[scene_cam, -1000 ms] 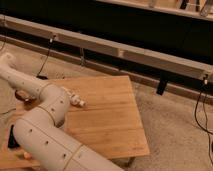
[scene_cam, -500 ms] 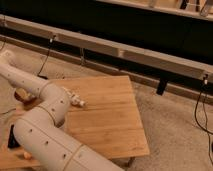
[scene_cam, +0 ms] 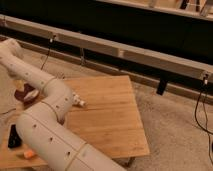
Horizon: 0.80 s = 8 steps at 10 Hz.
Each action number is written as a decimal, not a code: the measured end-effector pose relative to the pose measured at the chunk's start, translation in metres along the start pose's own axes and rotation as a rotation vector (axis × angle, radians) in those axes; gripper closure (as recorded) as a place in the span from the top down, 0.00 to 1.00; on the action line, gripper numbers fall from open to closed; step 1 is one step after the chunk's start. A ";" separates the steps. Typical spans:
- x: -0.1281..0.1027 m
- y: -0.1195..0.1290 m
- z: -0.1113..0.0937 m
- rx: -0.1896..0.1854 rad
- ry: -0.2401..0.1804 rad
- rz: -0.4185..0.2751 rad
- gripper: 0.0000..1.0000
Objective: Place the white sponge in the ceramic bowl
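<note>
Ceramic bowl (scene_cam: 23,93): dark maroon, at the table's far left edge, partly hidden behind the arm.
White sponge: in the bowl.
Gripper: cannot be made out, so its place and grip cannot be told.
Arm (scene_cam: 47,107): thick, off-white, folded across the left of the table, elbow near the centre.
Table (scene_cam: 107,117): light wooden top on grey carpet.
Small white object (scene_cam: 79,102): lying just beside the elbow.
Black object (scene_cam: 14,136): near the front left edge.
Orange object (scene_cam: 28,154): just beside the black object, at the front edge.
</note>
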 end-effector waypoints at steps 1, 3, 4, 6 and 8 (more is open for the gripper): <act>0.013 -0.012 -0.008 0.010 -0.001 0.028 0.66; 0.030 -0.027 -0.019 0.023 0.004 0.062 0.66; 0.030 -0.026 -0.018 0.021 0.005 0.061 0.66; 0.027 -0.024 -0.018 0.020 0.003 0.057 0.66; 0.027 -0.024 -0.018 0.020 0.003 0.058 0.66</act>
